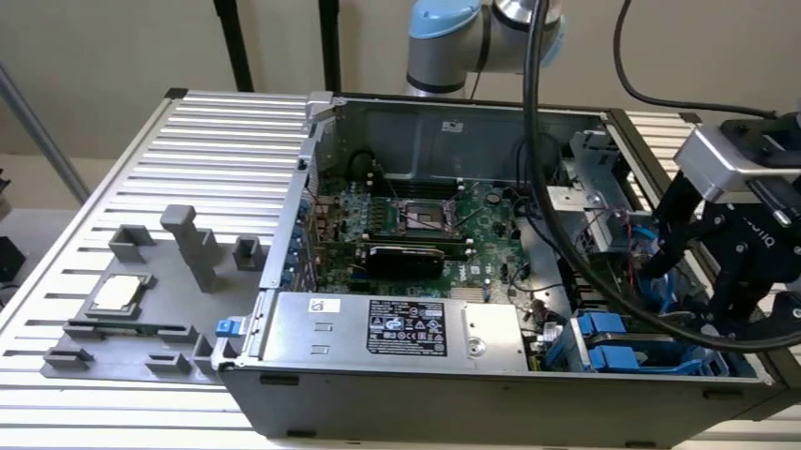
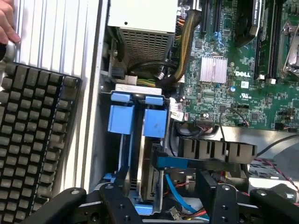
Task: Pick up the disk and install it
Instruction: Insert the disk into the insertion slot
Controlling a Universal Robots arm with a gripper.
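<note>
Blue-framed silver-grey disk (image 2: 147,172), green motherboard (image 2: 224,93), black keyboard (image 2: 32,140).

You can read one word, "DELL", printed white on the green motherboard (image 2: 224,93) ahead of the gripper (image 2: 163,198).

Ribbed silver metal surface (image 1: 238,122), slatted from 9 to 3 o'clock in the exterior view. Carries an open grey computer case (image 1: 501,408) from the centre out to 3 o'clock, set flat on the slats. Bears a flat grey fixture plate (image 1: 163,281) at 8 o'clock, just beside the case's wall, with upright grey blocks (image 1: 194,246) rising from it. Holds, in the wrist view, a dark keyboard (image 2: 32,140) lying flat on the slats, near the case's outer wall.
</note>
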